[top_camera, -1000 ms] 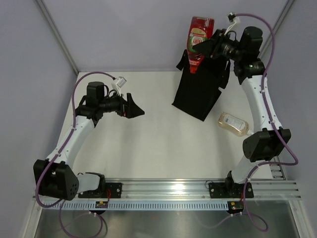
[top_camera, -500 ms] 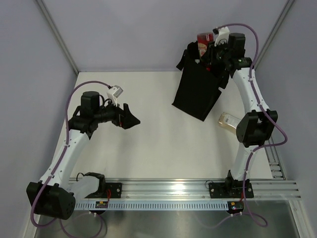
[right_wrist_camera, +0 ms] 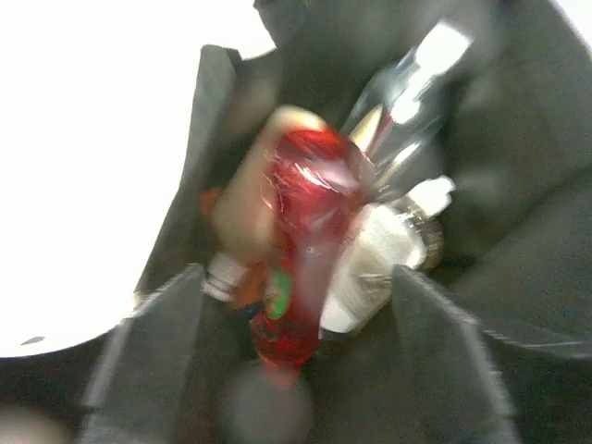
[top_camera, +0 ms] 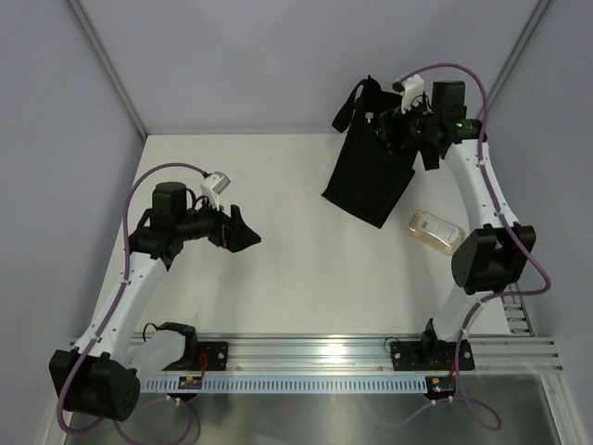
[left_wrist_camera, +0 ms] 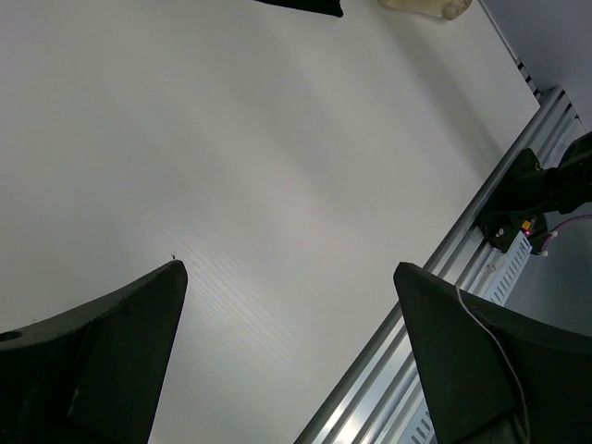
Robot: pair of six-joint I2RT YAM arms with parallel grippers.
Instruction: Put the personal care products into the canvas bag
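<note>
- Right claw (right_wrist_camera: 296, 270): spread wide at mouth of canvas bag (top_camera: 369, 181), gripping nothing; dark fingers (right_wrist_camera: 153, 351) low at both sides of wrist view, well apart.
- Red tube (right_wrist_camera: 301, 231): inside bag, betw. the two fingers but touching neither; blurred, shiny, green patch low on it, print unreadable.
- Beside it in bag: beige bottle (right_wrist_camera: 242, 217) w/ pale cap on left, white bottle (right_wrist_camera: 375, 254) w/ metallic ring on right, silver cylinder (right_wrist_camera: 407, 102) further back w/ glare on it. Can't make out a brand on any of them, too blurred.
- Bag: black fabric, stands at far right of table (top_camera: 278, 287), opening up top by right wrist.
- Clear bottle (top_camera: 435, 230): lies on its side on table, outside bag, near bag's front corner and close to right arm; amber liquid, pale label, text too small to read. Shows at top edge of left wrist view too.
- Left claw (left_wrist_camera: 288, 266): wide open, holds nothing, hovers over table at left, well apart from bag.
- Rail (top_camera: 371, 357): runs along near edge w/ both arm bases on it; markings illegible.
</note>
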